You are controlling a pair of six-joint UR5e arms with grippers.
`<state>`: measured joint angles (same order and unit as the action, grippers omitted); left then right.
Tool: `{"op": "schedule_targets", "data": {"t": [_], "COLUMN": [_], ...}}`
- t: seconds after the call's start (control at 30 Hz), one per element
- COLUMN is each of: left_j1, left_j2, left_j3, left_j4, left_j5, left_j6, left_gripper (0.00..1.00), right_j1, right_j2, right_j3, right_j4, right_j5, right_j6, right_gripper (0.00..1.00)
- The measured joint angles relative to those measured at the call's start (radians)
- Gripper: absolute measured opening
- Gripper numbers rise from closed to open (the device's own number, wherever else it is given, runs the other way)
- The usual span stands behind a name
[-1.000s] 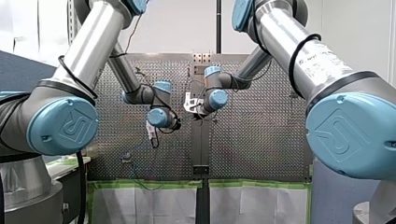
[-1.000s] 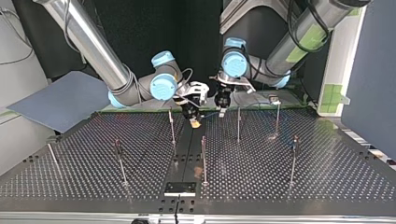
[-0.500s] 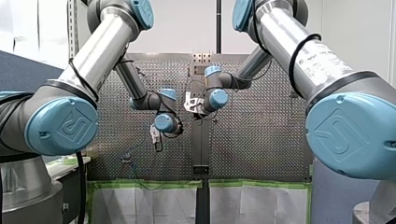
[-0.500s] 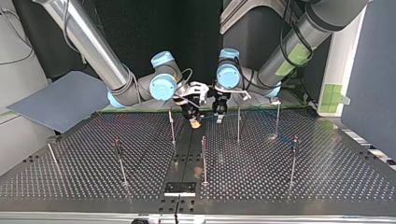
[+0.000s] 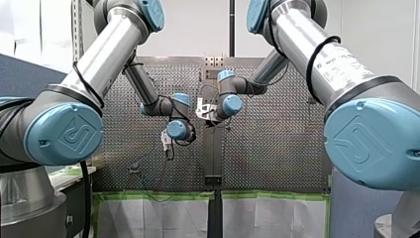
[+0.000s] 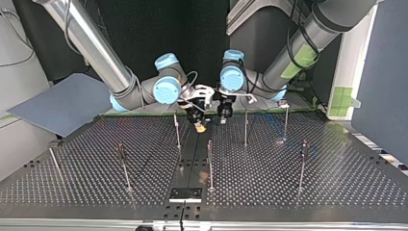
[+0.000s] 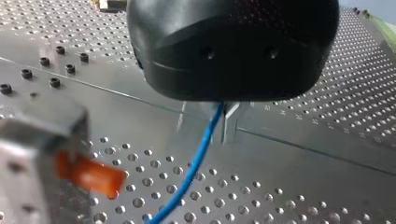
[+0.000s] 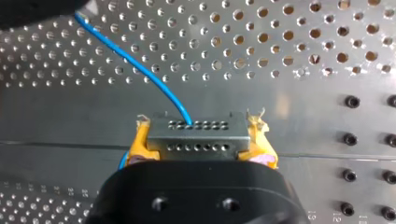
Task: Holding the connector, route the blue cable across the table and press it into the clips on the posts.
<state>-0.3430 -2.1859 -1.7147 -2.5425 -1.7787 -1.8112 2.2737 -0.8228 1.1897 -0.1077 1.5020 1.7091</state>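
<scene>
**Item 1. My right end effector** [image 8: 198,140]: clenched on the connector [image 8: 196,127], a grey metal block with two rows of small holes. A yellow pad [image 8: 139,140] presses against each of its short sides. In the top view the connector [image 6: 201,128] hangs low over the tabletop [image 6: 298,187]. I cannot tell whether it touches the surface.

**Item 2. Blue cable** [image 8: 140,74]: leaves the connector's upper row of holes, curves away over the perforated plate and passes under my left end effector [image 6: 222,117] and on beyond it.

**Item 3. My left end effector:** just beside the connector and apart from it. In its own wrist view the cable [image 7: 196,163] comes out from under the black housing [image 7: 233,46] and runs away from the connector. The connector does not show there; the blurred grey block at the edge is a clip on a post. I cannot tell the grip, because the housing covers the spot where the cable enters.

**Item 4. Posts:** thin upright rods.
- One [image 6: 177,132] stands to one side of the connector.
- One [image 6: 246,129] stands to the other side, beyond my left end effector.
- One [image 6: 210,163] is nearer the top view's camera than the connector.
- Others stand further out from the connector.

**Hard to make out:**
- The clips on the posts are too small to read in the top view.
- The cable scarcely shows in the top view.
- In the front view both end effectors are small, and nothing of the connector can be picked out.
</scene>
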Motion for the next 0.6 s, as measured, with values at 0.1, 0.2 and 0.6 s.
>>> {"op": "schedule_targets", "data": {"t": [0.1, 0.2, 0.6], "left_j1": [-0.007, -0.014, -0.035], "left_j2": [0.007, 0.024, 0.124], "left_j3": [0.000, 0.000, 0.000], "left_j4": [-0.009, -0.014, -0.062], "left_j5": [-0.025, -0.052, -0.107], "left_j6": [-0.002, -0.005, -0.027], "left_gripper": [0.00, 0.00, 0.00], "right_j1": [-0.003, -0.005, -0.014], "right_j2": [0.000, -0.002, -0.083], "right_j3": [0.000, 0.000, 0.006], "right_j4": [0.000, 0.000, 0.031], "right_j5": [0.000, 0.000, -0.002], "right_j6": [0.000, 0.000, 0.007], "right_gripper": [0.00, 0.00, 0.00]}}
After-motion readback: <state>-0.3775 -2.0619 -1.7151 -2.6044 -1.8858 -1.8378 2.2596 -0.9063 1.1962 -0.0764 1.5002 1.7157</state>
